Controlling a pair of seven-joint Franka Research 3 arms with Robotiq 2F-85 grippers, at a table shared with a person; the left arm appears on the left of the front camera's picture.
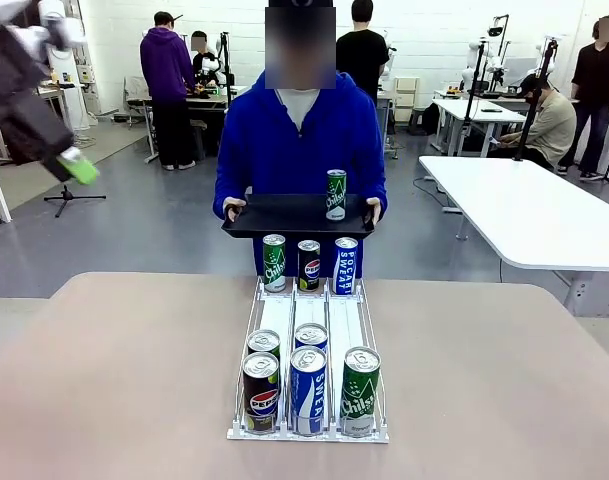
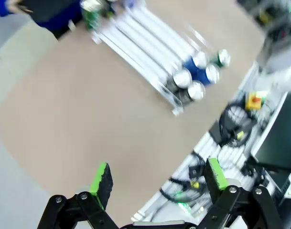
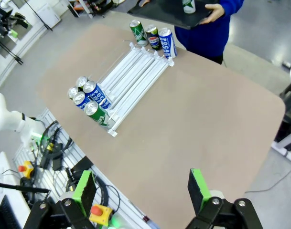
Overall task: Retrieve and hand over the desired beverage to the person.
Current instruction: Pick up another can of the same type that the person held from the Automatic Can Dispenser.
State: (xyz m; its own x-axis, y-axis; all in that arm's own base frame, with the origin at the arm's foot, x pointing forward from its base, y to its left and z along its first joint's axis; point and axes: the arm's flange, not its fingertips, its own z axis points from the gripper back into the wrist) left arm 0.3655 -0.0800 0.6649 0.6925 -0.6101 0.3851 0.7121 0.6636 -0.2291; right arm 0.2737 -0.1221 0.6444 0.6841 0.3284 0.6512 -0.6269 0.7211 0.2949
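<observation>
The person (image 1: 299,135) in a blue hoodie stands at the far side, holding a black tray (image 1: 284,215) with one green can (image 1: 336,195) upright on it. A white rack (image 1: 309,325) on the table holds three cans at its far end (image 1: 310,265) and several at its near end (image 1: 309,385): Pepsi, blue Pocari Sweat and green ones. My left gripper (image 1: 72,160) hangs high at the left, blurred; in its wrist view it (image 2: 158,176) is open and empty, far above the rack (image 2: 150,47). My right gripper (image 3: 141,190) is open and empty, high above the table's near edge, with the rack (image 3: 135,71) and tray (image 3: 169,12) beyond.
The beige table (image 1: 104,380) has bare room on both sides of the rack. Cables and a control box with a red button (image 3: 95,210) lie below the near edge. A white table (image 1: 534,210) stands at the back right, with other people farther off.
</observation>
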